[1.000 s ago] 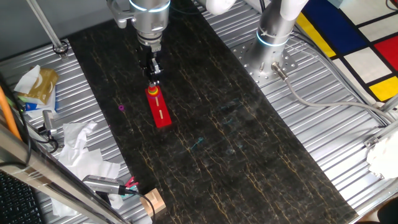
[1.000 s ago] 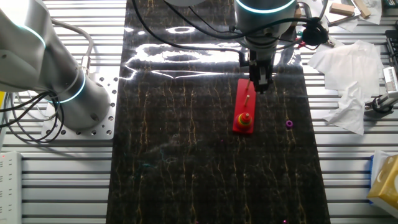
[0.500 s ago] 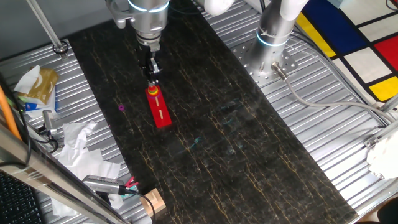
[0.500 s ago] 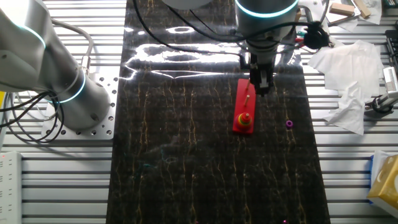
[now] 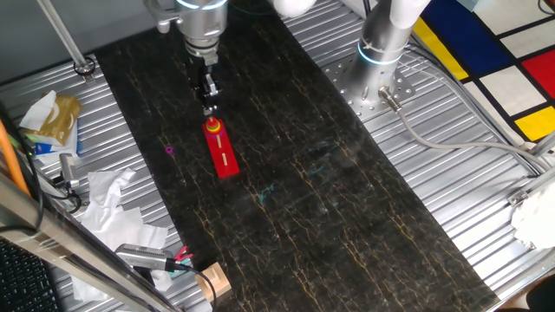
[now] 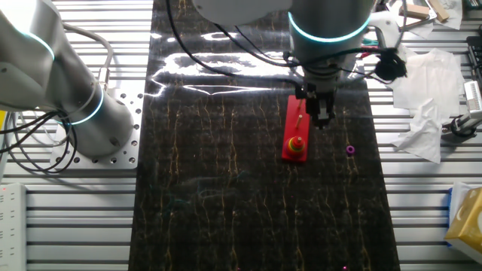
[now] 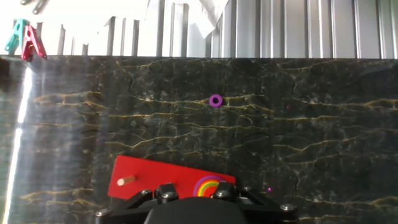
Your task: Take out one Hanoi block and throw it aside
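Note:
The long red bar (image 5: pixel 223 154) lies on the dark mat, with a small stack of coloured rings (image 5: pixel 212 128) on its far end. The stack's top looks like a tiny round red Hanoi block (image 6: pixel 297 140). My gripper (image 5: pixel 208 107) hangs just above and beyond that stack, and in the other fixed view (image 6: pixel 322 119) it sits beside the bar's peg end. Its fingers are partly open. Nothing is pinched between them. In the hand view the rainbow stack (image 7: pixel 208 185) and the bar (image 7: pixel 155 177) sit at the bottom edge, partly hidden by the gripper body.
A tiny purple ring (image 7: pixel 216 101) lies alone on the mat beside the bar; it also shows in both fixed views (image 5: pixel 169 149) (image 6: pixel 350 150). Crumpled paper (image 6: pixel 422 105) and clutter line the mat's edge. A second arm's base (image 5: pixel 381 52) stands beside the mat.
My gripper has stayed at about the same height and drifted slightly toward the purple ring's side. The bar and the purple ring have not moved.

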